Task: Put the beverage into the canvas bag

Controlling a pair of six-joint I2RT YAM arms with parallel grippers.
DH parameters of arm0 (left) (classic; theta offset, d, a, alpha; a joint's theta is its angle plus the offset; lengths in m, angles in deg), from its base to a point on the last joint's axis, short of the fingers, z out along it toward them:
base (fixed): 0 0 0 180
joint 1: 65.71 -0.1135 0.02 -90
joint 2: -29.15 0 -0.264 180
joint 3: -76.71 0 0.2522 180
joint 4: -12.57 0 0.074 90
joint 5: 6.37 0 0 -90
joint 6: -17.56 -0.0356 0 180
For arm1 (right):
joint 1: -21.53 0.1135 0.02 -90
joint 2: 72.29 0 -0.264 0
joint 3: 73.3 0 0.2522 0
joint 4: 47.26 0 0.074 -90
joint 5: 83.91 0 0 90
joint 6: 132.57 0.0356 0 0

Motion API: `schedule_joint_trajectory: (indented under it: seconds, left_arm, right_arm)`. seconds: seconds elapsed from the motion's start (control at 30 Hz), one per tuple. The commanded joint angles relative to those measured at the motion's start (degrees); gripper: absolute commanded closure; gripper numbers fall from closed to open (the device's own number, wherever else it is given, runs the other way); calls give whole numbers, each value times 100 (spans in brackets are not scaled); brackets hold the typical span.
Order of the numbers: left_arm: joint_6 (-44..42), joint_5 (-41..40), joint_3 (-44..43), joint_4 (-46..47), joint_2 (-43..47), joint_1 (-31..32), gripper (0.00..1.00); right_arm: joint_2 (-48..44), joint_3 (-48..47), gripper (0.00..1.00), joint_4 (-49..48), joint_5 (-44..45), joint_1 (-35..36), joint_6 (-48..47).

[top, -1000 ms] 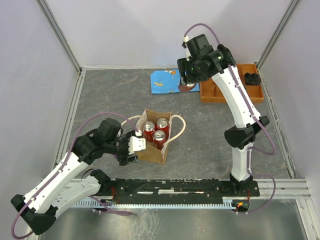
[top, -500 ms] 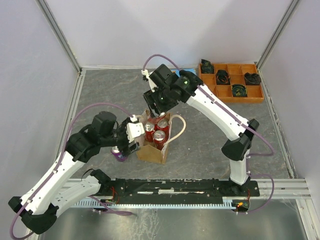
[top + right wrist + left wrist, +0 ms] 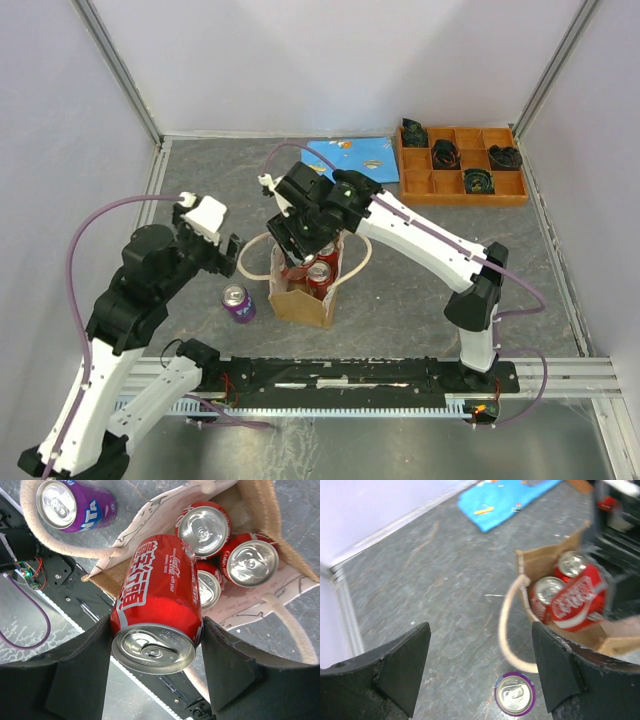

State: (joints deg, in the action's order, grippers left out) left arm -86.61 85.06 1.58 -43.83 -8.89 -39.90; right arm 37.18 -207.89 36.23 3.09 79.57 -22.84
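Grey, stone-patterned desk (image 3: 401,277) inside a pale-walled enclosure.

**Progress.** The small boxy canvas bag (image 3: 300,306), tan-sided with cream looped handles, stands open-mouthed near the front centre. Three upright red cans (image 3: 202,527) already sit inside it. A fourth red cola can (image 3: 159,595) is clamped between the right fingers (image 3: 65,680) and tilted above the bag's mouth. It is not yet lowered in, so this placement is judged incomplete.

A purple soda can (image 3: 238,303) stands upright on the desk just beside the bag's left side, outside it. If it counts as part of the load, it is also outstanding.

The left fingers (image 3: 400,665) are spread wide and hold nothing. They hang above the desk to the left of the bag and well clear of it.

**Surroundings.** A blue cloth (image 3: 350,157) lies flat at the back. To its right is a brown wooden compartment tray (image 3: 415,180) holding small black parts. Both are well apart from the work.

**Obstructions.** The three cans fill most of the bag. The held can appears to have only the one free corner, and would need righting to fit. A cream handle loop (image 3: 507,625) droops off the bag's left side near the purple can and could snag.
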Motion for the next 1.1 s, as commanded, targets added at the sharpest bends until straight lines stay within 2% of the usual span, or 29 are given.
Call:
schedule_joint_trajectory:
  seconds: [0.0, 0.13, 1.07]
  left_arm:
    - [722, -1172, 182, 297, 210, -383, 11]
    - [866, -1546, 401, 200, 278, -681, 8]
    - [1135, -911, 686, 649, -129, -910, 8]
  right_arm:
    - [4, -68, 100, -554, -193, 109, 51]
    - [258, -83, 100, -489, -269, 183, -76]
    - [1536, -238, 100, -615, -135, 261, -595]
